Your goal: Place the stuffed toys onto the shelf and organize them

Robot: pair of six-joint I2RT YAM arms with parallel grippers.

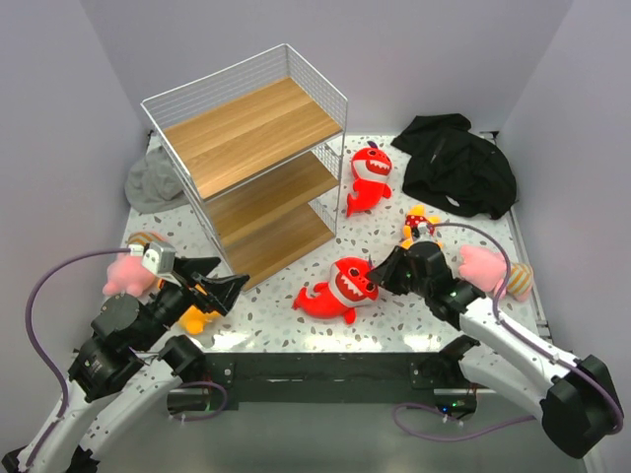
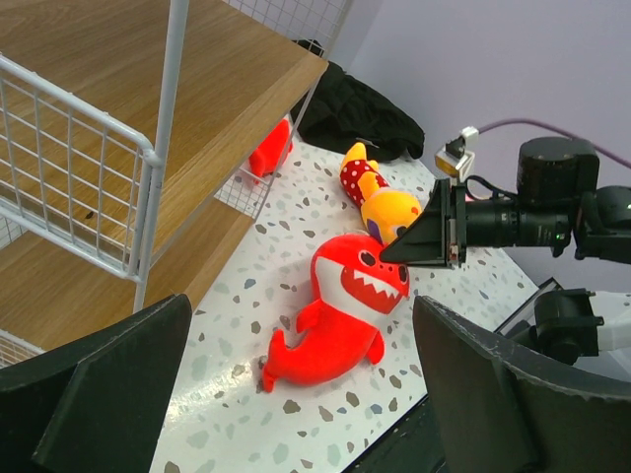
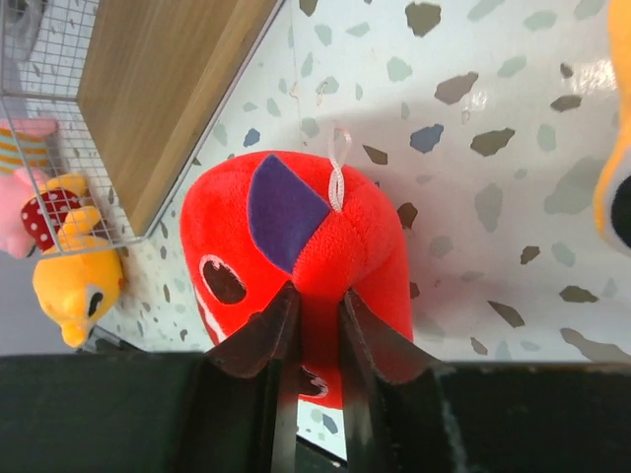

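The white wire shelf (image 1: 246, 148) stands at the back left with bare wooden boards. My right gripper (image 1: 383, 270) is shut on the head of the near red shark (image 1: 338, 289), which lies on the table; the fingertips (image 3: 286, 305) pinch its red fabric (image 3: 315, 236). My left gripper (image 1: 225, 287) is open and empty, above the front left of the table, facing that shark (image 2: 340, 320). A second red shark (image 1: 370, 177) lies right of the shelf. One yellow doll (image 1: 422, 227) and a pink toy (image 1: 485, 266) lie at the right. Another pink toy (image 1: 123, 276) and yellow doll (image 1: 197, 320) lie at the left.
A black cloth heap (image 1: 458, 163) lies at the back right. A grey hat (image 1: 153, 182) lies behind the shelf at the left. The table's front edge (image 1: 325, 350) runs just below the near shark. Purple walls close in the table on three sides.
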